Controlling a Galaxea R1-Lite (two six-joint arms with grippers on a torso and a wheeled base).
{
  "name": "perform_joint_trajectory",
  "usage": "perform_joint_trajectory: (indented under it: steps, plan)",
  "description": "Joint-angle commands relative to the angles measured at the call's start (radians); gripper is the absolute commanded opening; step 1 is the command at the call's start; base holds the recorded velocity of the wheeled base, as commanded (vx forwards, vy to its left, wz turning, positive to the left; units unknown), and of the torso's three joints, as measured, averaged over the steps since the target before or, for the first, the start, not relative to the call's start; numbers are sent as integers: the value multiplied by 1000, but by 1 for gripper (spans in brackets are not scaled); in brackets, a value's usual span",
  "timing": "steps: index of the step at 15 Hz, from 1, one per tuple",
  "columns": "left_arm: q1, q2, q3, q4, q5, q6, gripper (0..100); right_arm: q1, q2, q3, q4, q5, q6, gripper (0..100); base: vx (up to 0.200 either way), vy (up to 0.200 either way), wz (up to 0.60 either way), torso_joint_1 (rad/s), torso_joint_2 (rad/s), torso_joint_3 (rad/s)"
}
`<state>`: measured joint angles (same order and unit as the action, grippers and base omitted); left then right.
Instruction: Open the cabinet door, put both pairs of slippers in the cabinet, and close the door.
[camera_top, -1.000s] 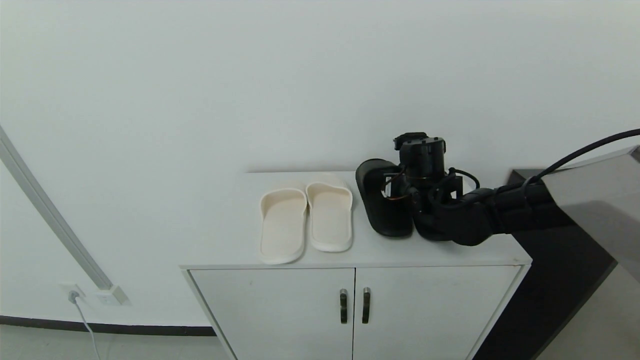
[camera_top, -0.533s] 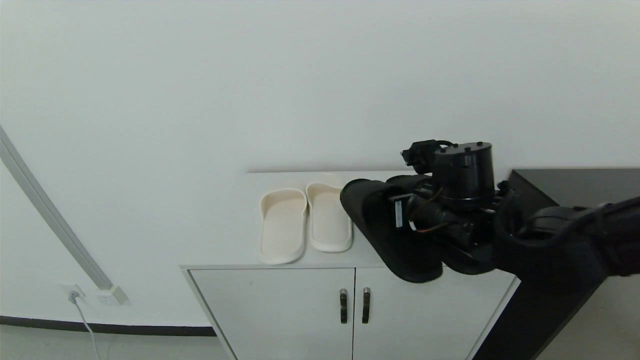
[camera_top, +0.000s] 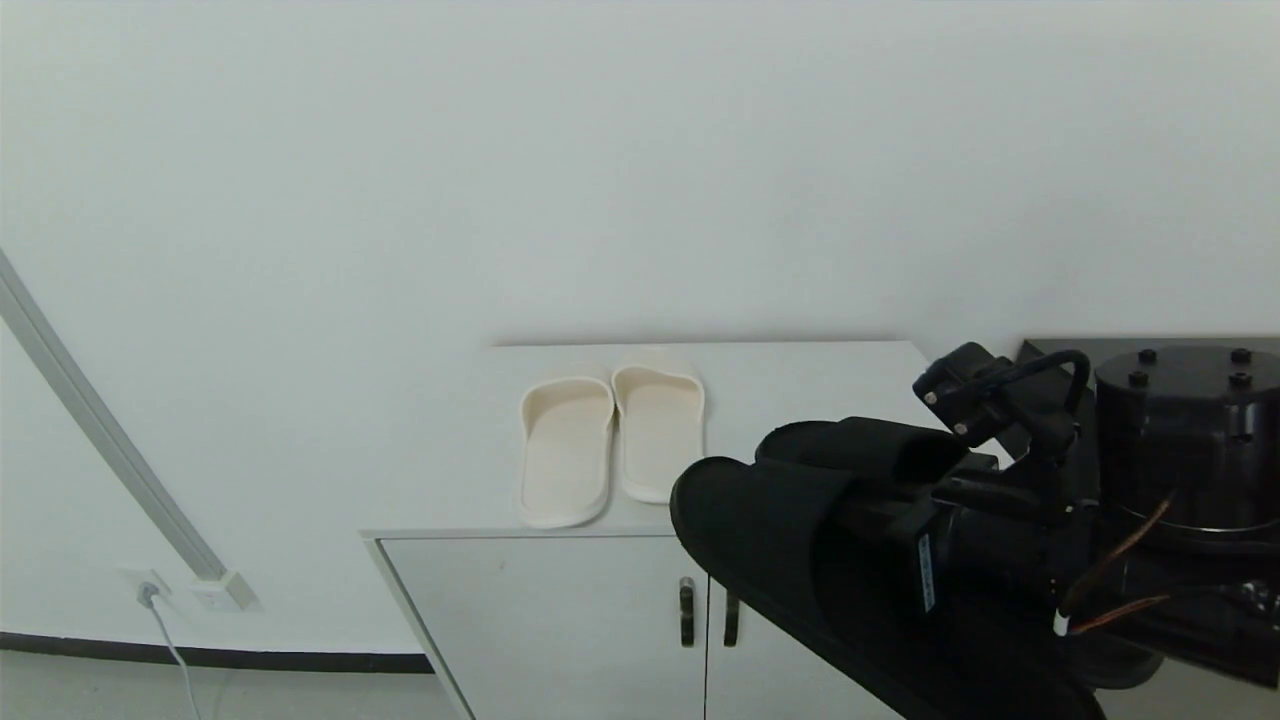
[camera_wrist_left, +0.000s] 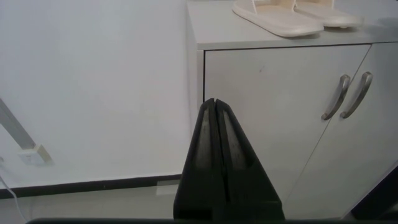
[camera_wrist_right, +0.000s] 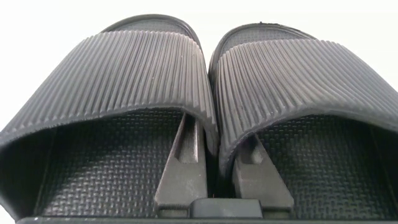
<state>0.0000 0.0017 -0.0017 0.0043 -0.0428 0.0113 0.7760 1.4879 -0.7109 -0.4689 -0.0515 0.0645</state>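
Plain white wall (camera_top: 400, 150), dark skirting (camera_top: 200, 657), socket (camera_top: 140, 583) with cable (camera_top: 172, 648), grey floor (camera_top: 90, 698)

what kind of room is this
Probably a plain indoor room, maybe an entryway: a low white two-door cabinet against a bare white wall, a pair of cream slide slippers on top, a wall socket near the floor.
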Motion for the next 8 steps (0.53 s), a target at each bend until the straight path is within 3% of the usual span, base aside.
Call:
perform_joint_trajectory:
  steps: [1, 3, 8]
  plan:
    - [0, 1, 0, 0, 0, -1, 0, 5, -29, 30, -2, 1, -5, 0, 0, 0, 0, 0, 0, 0]
    - [0, 1, 0, 0, 0, -4, 0, 5, -31, 30, 0, 1, -6, 0, 0, 0, 0, 0, 0, 0]
    - [0, 1, 0, 0, 0, -4, 0, 11, -40, 47, -2, 4, -6, 0, -200, 0, 0, 4, 2, 1]
